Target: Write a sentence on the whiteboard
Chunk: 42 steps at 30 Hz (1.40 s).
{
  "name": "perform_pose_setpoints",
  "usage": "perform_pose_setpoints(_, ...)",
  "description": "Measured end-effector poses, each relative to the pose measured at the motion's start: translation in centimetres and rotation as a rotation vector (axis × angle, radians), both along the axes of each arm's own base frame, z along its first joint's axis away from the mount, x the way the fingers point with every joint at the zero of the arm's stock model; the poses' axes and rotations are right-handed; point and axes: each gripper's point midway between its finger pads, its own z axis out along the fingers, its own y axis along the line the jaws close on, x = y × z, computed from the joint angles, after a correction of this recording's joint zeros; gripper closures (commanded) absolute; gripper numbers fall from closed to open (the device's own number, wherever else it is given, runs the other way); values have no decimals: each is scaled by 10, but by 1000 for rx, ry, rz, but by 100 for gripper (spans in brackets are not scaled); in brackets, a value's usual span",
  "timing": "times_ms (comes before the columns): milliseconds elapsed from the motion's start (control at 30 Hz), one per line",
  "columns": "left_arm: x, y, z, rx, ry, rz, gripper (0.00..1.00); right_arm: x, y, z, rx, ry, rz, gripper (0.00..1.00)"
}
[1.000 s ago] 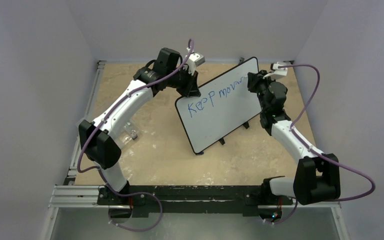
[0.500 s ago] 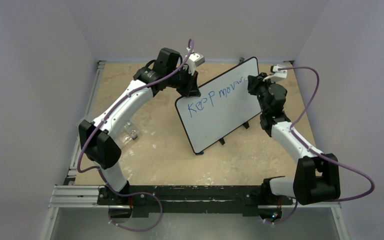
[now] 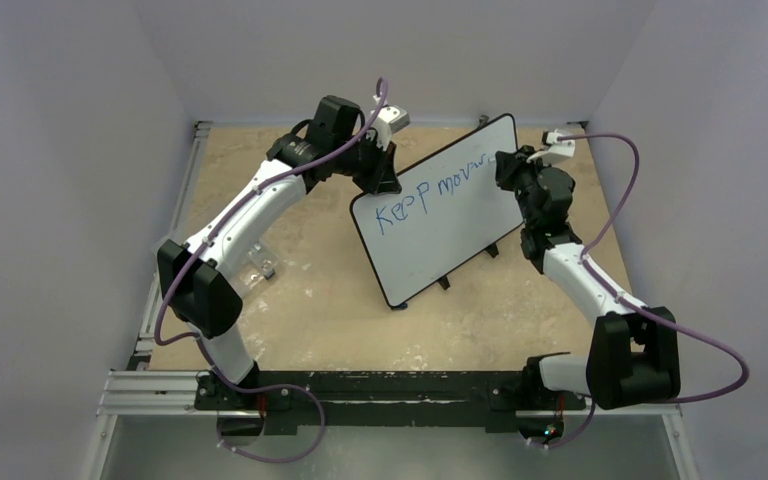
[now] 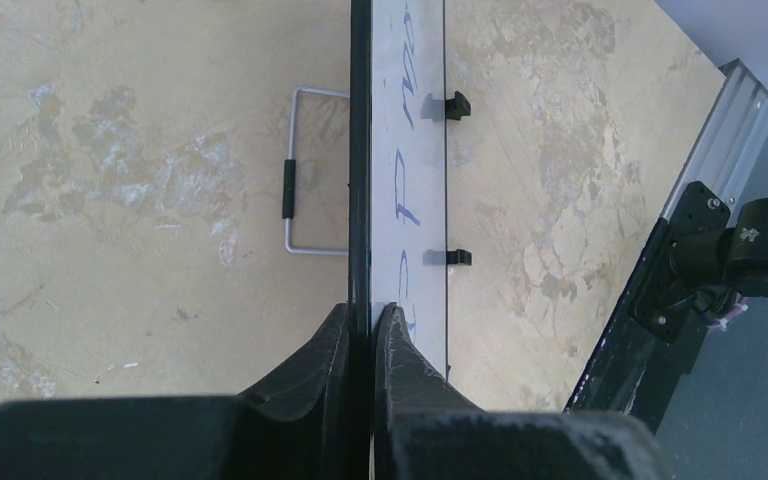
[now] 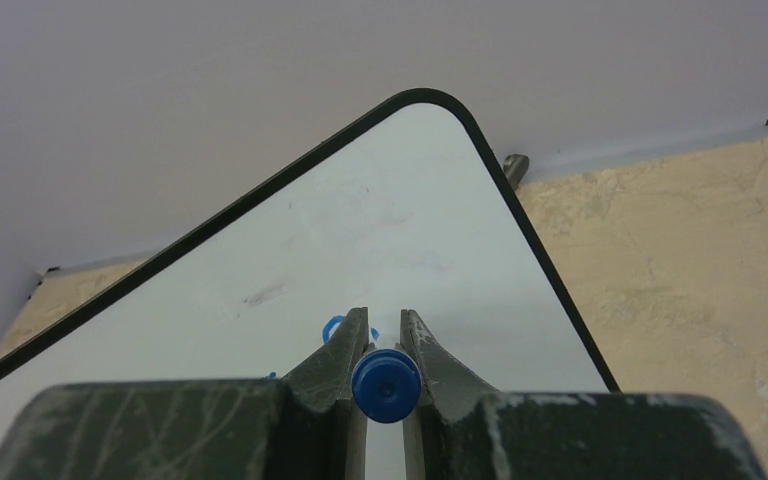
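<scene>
A: The left gripper (image 4: 372, 322) is clamped on the rim of the whiteboard (image 3: 430, 248), which stands tilted at the far middle of the table (image 3: 310, 290). The right gripper (image 5: 384, 328) grasps a blue marker (image 5: 386, 386) at its face.

B: Too much push might tip the board, or the tip could run off the edge, spoiling the sentence (image 3: 396, 214).

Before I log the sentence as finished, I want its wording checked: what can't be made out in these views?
1. Top view: any writing past the few strokes after "Keep mov" is covered by the right gripper.
2. Left wrist view: the left gripper looks along the whiteboard nearly edge-on, so the letters are too foreshortened to read.
3. Right wrist view: only the blue back end of the marker shows; the right gripper hides its tip.
</scene>
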Motion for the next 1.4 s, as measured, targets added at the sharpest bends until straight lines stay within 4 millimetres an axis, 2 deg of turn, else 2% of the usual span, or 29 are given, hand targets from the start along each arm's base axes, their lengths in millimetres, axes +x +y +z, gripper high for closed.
perform_pose_setpoints(333,0,0,0,0,0,1,100,7,5,15,29,-25,22,100)
perform_pose_setpoints(933,0,0,0,2,3,1,100,7,10,20,58,-34,48,100)
perform_pose_setpoints(1133,-1,0,1,1,2,-1,100,-4,12,28,59,-53,67,100)
perform_pose_setpoints(1400,-2,-1,2,2,2,-4,100,-36,2,47,65,-100,42,100)
